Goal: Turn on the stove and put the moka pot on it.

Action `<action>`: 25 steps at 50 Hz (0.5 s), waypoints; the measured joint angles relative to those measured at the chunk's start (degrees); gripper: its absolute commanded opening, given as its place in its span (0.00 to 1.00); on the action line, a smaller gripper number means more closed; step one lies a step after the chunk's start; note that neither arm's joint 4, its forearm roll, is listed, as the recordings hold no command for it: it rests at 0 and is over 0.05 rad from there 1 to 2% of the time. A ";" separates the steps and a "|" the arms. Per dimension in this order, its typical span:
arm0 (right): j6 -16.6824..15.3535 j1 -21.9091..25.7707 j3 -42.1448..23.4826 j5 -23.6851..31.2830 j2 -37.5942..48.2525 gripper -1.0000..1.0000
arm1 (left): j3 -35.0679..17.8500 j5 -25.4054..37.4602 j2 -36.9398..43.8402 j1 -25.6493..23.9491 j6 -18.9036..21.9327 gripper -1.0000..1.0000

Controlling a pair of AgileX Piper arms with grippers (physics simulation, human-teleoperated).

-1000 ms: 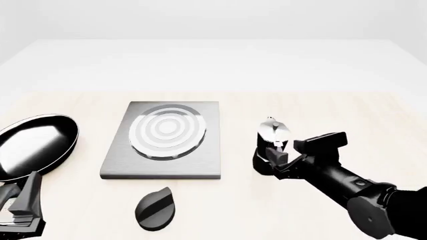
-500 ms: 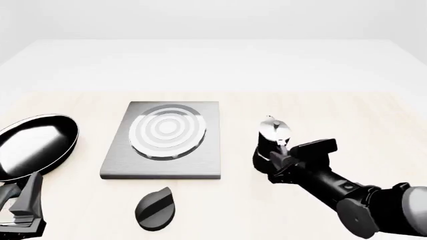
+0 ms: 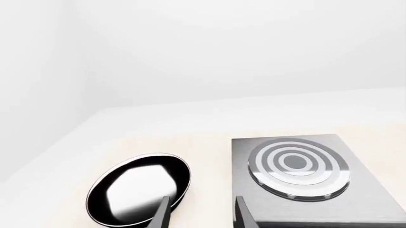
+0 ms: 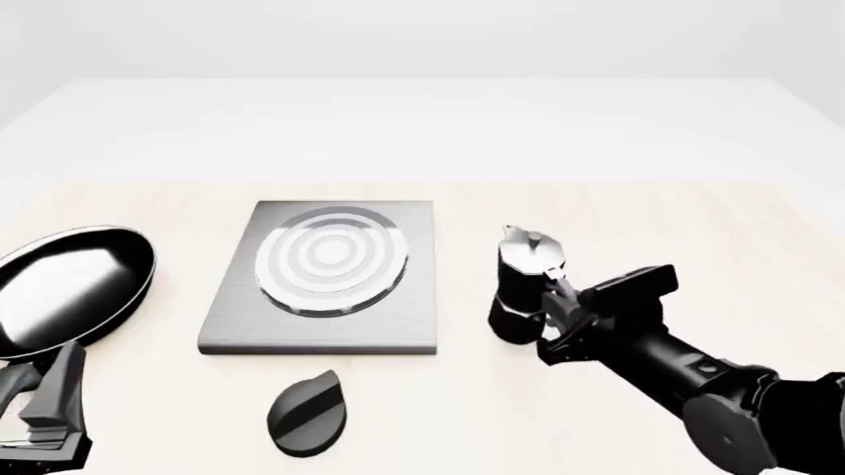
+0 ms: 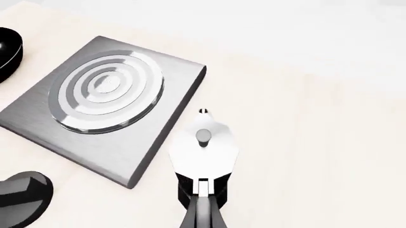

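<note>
Brushed-metal stove [image 4: 324, 282], glossy pan [image 4: 66, 287]

A bare simulated kitchen mock-up: a pale wooden table [image 4: 739, 228] against blank white walls, carrying cooking gear only. A stove [image 4: 324, 280] sits mid-table, a frying pan [image 4: 66, 287] by the left edge, and a moka pot [image 4: 525, 287] right of the stove.

Bare table separates the moka pot [image 4: 527, 287] from the stove [image 4: 321, 278], whose ring burner lies uncovered; a frying pan [image 4: 63, 288] flanks the stove's far side.
</note>
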 measured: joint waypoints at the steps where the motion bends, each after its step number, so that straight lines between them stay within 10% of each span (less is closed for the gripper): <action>1: -0.61 0.34 -0.38 0.64 -0.47 0.00 | 0.00 -0.01 0.00 -0.01 0.01 1.00; 25: -10.76 8.56 -19.51 17.82 -2.59 0.00 | 0.00 0.08 0.00 -0.01 0.37 1.00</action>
